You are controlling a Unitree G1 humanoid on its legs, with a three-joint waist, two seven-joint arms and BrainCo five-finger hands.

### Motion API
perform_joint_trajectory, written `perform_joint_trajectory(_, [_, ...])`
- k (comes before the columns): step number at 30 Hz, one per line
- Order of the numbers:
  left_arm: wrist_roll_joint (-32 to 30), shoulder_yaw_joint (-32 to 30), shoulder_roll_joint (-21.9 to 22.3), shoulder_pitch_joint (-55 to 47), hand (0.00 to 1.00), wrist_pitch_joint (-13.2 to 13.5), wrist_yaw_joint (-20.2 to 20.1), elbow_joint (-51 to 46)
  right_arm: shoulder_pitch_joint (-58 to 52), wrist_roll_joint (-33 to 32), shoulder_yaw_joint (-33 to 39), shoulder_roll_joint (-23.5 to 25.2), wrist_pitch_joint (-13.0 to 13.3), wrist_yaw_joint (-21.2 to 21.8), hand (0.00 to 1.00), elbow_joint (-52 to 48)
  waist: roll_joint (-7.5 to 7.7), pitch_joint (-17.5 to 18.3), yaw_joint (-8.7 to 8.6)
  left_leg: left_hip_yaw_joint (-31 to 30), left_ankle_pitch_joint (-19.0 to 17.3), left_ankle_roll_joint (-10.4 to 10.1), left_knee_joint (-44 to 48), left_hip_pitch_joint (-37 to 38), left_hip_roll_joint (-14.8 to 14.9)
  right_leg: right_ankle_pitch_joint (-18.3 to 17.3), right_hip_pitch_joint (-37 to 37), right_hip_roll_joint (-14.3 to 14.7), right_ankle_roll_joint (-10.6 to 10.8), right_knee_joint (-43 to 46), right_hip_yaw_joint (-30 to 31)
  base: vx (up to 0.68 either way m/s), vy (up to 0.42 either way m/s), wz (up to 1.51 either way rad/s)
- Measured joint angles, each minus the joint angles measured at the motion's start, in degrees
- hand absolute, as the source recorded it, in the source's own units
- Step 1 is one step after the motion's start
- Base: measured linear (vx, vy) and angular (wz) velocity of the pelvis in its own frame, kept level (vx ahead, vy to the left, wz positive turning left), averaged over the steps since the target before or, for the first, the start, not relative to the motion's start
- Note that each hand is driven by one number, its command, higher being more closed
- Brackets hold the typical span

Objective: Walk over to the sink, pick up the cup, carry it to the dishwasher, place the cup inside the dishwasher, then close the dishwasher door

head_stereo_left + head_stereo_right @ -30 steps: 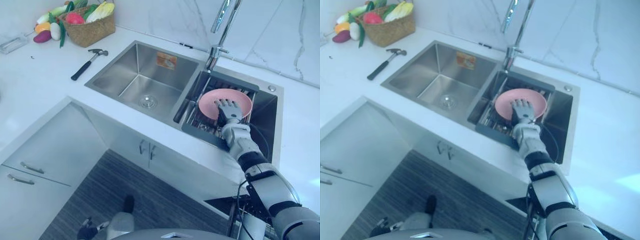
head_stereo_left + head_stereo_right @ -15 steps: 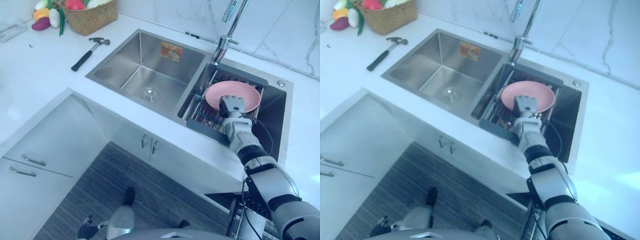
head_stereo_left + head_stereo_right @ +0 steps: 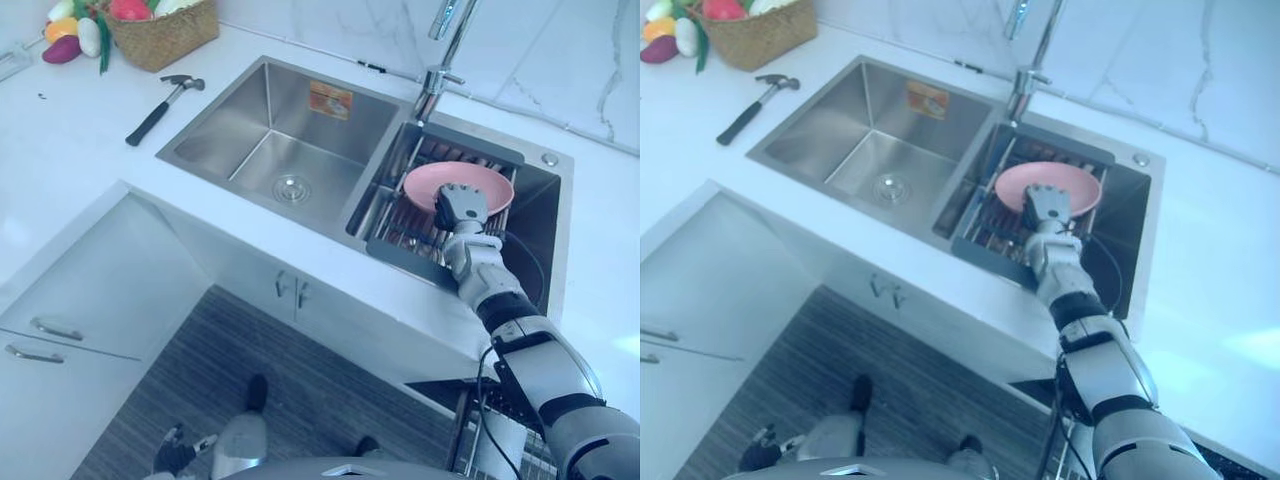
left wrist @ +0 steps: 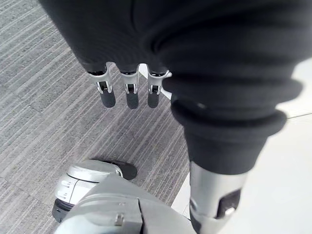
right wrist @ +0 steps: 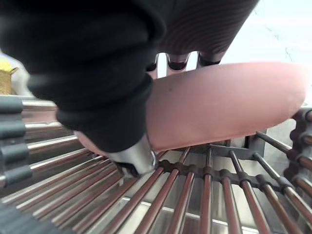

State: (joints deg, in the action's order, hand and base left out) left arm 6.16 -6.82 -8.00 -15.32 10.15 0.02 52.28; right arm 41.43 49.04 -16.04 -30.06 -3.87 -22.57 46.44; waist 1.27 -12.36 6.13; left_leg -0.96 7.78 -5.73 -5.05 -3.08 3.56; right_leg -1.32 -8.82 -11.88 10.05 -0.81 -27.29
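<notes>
Here the right hand grips the pink plate — over the sink rack.

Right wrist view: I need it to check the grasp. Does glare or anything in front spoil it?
Right wrist view: the cover of the right hand hides part of the rack and the background is washed bright, yet fingers over the dish and the thumb below it show. Right eye view: a glare patch on the counter, clear of the dish.
</notes>
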Motion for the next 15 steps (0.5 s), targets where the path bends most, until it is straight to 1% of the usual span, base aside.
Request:
perform_joint_trajectory(4, [-0.1, -0.5, 0.0, 0.0, 0.00, 0.3, 0.2, -0.2, -2.5, -4.6, 3.4, -0.2, 2.3, 0.0, 1.00, -6.5, 0.05, 0.0, -0.63, 0.9, -0.1, 0.0, 0.0, 0.3, 0.1, 0.0, 0.0, -0.1, 0.0, 0.0, 0.3, 0.03, -0.002, -0.08])
perform_joint_trajectory(7, [-0.1, -1.1, 0.2, 0.0, 0.00, 0.4, 0.9, -0.5, -4.3, -7.0, 6.0, -0.3, 3.6, -0.2, 1.00, -10.9, 0.13, 0.1, -1.25, 1.2, -0.1, 0.0, 0.0, 0.6, 0.1, 0.0, 0.0, -0.1, 0.1, 0.0, 0.6, 0.00, 0.000, -0.03])
perform_joint_trajectory(11, [-0.3, -1.7, 0.2, -0.1, 0.00, 0.6, 1.2, -0.5, -6.3, -9.4, 9.1, -0.2, 4.3, -1.8, 1.00, -17.1, 0.31, 0.2, -1.70, 2.4, -0.2, 0.0, 0.0, 1.5, 0.4, 0.3, -0.1, -0.1, 0.0, 0.0, 1.6, -0.02, 0.003, -0.15])
perform_joint_trajectory(13, [-0.3, -2.2, 0.1, -0.1, 0.00, 1.0, 1.7, -0.5, -7.7, -10.8, 10.7, -0.2, 4.9, -2.3, 1.00, -19.1, 0.98, 0.7, -2.32, 2.6, -0.3, 0.0, 0.0, 1.5, 0.5, 0.5, 0.0, -0.1, 0.0, -0.1, 1.7, -0.03, 0.002, -0.08])
perform_joint_trajectory(15, [-0.3, -2.2, 0.2, -0.1, 0.00, 1.2, 2.2, -0.5, -8.5, -12.0, 10.8, -0.2, 4.9, -2.5, 1.00, -20.0, 1.61, 1.1, -2.74, 2.8, -0.3, 0.0, 0.0, 1.5, 0.6, 0.5, 0.1, 0.0, 0.0, -0.2, 1.9, -0.01, 0.000, -0.04])
